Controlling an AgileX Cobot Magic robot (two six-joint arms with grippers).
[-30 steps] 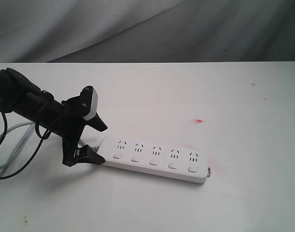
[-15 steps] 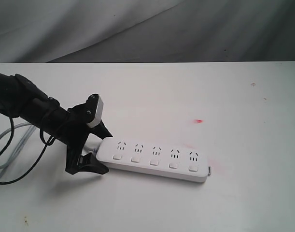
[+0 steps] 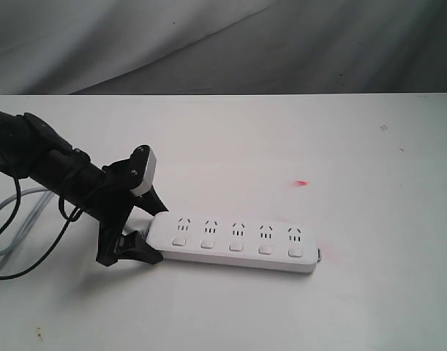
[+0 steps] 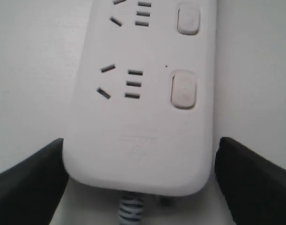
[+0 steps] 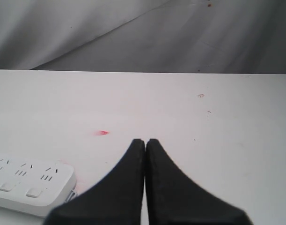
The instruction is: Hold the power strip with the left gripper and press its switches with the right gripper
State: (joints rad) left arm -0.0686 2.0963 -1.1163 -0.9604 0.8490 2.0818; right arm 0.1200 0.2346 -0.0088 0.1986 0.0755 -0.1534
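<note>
The white power strip (image 3: pixel 234 245) lies flat on the white table, its row of switches (image 3: pixel 235 247) along its near side. My left gripper (image 3: pixel 163 234) is open and straddles the strip's cord end, one black finger on each long side. In the left wrist view the strip (image 4: pixel 143 117) fills the gap between the fingers (image 4: pixel 35 173); one finger touches its edge and the other stands a sliver off. A switch (image 4: pixel 183 89) and the grey cord (image 4: pixel 131 211) show there. My right gripper (image 5: pixel 145 140) is shut and empty, hovering away from the strip's far end (image 5: pixel 25 185); the exterior view does not show it.
The grey cord (image 3: pixel 11 219) loops off the table's left side beside my left arm's black cables. A small red mark (image 3: pixel 301 183) lies on the table behind the strip. A grey cloth backdrop (image 3: pixel 223 44) hangs beyond the table's far edge.
My left gripper moved down and right until its fingers straddled the strip's cord end. The strip has shifted slightly, its far end swinging a little.
</note>
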